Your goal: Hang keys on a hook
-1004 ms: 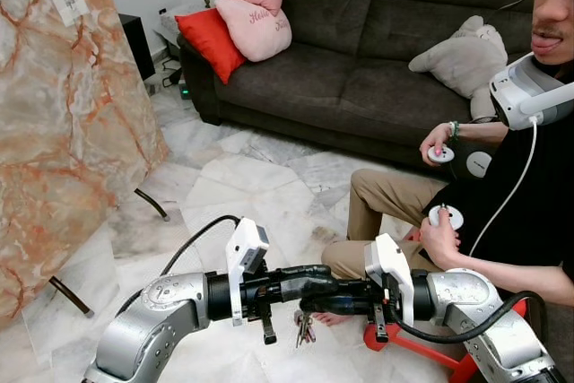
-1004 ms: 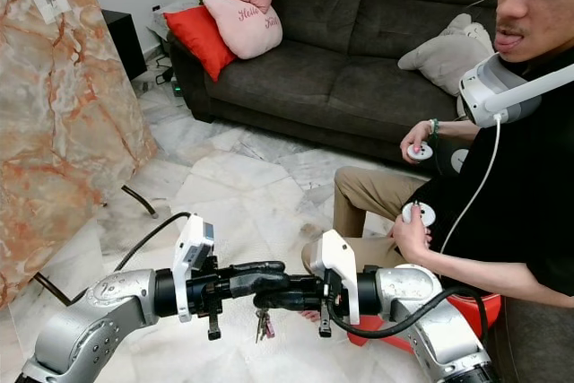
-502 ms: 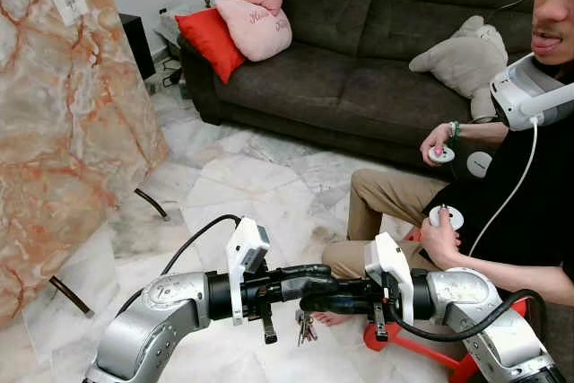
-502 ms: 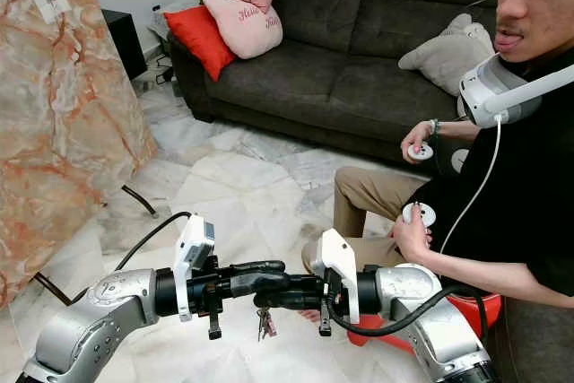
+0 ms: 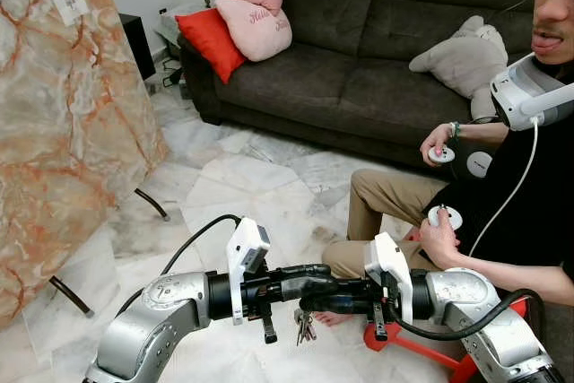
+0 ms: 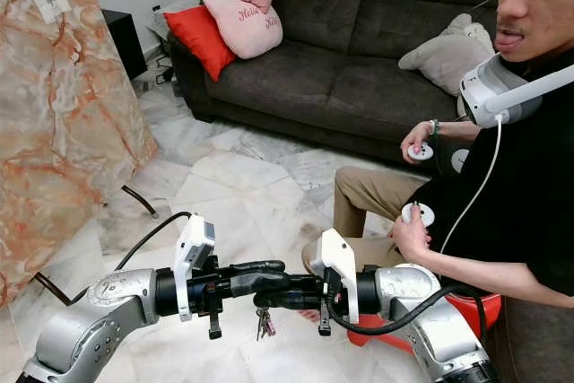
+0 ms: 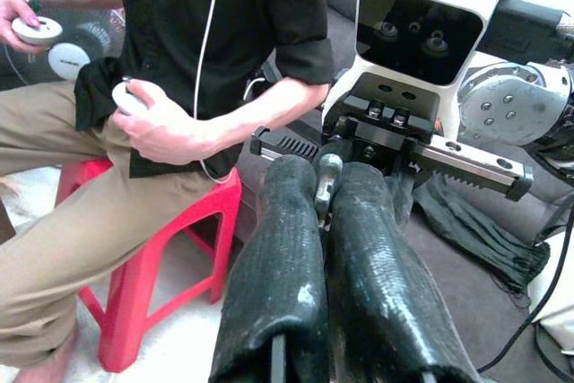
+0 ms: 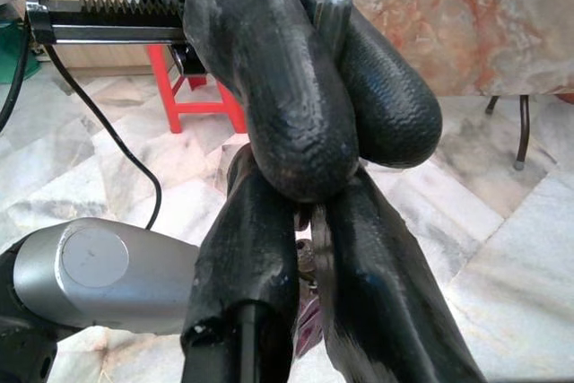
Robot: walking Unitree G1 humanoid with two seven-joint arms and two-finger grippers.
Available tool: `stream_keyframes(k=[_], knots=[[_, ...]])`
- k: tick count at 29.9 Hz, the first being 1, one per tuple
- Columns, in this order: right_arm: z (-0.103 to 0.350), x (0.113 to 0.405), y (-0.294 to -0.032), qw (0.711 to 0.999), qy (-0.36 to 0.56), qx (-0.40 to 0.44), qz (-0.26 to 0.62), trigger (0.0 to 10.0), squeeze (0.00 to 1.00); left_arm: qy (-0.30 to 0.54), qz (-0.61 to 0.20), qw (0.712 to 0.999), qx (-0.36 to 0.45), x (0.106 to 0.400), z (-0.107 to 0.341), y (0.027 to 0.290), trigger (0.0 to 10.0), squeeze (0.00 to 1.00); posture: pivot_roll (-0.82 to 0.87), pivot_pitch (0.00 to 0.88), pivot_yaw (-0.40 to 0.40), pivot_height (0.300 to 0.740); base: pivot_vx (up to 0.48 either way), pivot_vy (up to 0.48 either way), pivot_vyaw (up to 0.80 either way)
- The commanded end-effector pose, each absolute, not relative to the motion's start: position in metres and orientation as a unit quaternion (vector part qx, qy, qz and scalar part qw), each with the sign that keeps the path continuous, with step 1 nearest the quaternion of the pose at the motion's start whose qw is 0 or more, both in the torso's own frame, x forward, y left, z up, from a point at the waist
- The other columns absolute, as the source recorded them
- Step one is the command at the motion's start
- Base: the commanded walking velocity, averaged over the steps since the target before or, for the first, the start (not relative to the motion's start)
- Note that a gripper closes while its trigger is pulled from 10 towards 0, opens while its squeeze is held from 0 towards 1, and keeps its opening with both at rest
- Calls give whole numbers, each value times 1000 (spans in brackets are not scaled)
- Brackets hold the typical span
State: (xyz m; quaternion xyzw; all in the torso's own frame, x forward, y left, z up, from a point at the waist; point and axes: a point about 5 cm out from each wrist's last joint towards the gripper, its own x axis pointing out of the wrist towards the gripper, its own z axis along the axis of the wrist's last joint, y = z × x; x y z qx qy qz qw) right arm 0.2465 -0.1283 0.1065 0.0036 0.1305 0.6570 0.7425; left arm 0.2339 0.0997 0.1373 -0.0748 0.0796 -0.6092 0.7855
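While the keys [image 5: 305, 326] dangle low in the middle of the scene, no hook can be made out anywhere, so by my read the hanging itself is all still to do.

Sweeping from the left: at nine o'clock stands a big marble slab [image 5: 63, 123], polished, veined in orange and cream, leaning on thin dark metal legs. Next comes the left gripper [image 5: 316, 275], on a smooth silver arm, its ribbed black rubbery fingers pressed nearly together, reaching toward three o'clock.

Dead centre, the bunch hangs just under the spot where both sets of fingers meet (small metal keys, with what looks like a reddish tag). The right gripper [image 5: 309, 300] points back toward nine o'clock, fingers drawn close, with a thin metal piece, probably the key ring, nipped between the left gripper's fingers in the right wrist view; which gripper truly bears the weight I can't say for sure.

Up at twelve o'clock, a dark fabric sofa [image 5: 359, 51] with soft cushions. At three o'clock a seated person's hand [image 5: 439, 238] holds a round white controller, above a glossy red plastic stool [image 5: 421, 347].
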Motion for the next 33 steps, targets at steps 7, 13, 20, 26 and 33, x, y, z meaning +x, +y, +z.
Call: stream_keyframes(k=[7, 13, 20, 26, 33], knots=[[115, 249, -127, 739, 111, -2, 665, 0, 0, 88, -590, 800, -64, 240, 135, 102, 10000, 1000, 47, 0, -63, 740, 0, 0, 0], [115, 253, -127, 750, 104, -3, 653, 0, 0, 92, -596, 795, -65, 238, 134, 102, 10000, 1000, 48, 0, -63, 740, 0, 0, 0], [123, 278, -128, 816, 54, -13, 575, 0, 0, 101, -618, 776, -74, 231, 133, 99, 10000, 1000, 46, 0, -62, 740, 0, 0, 0], [131, 298, -128, 867, 18, 28, 497, 0, 0, 108, -632, 763, -78, 226, 131, 96, 10000, 1000, 47, 0, -63, 740, 0, 0, 0], [133, 299, -134, 871, 8, 93, 482, 10000, 0, 108, -610, 783, -61, 230, 127, 97, 10000, 1000, 46, 0, -65, 740, 0, 0, 0]])
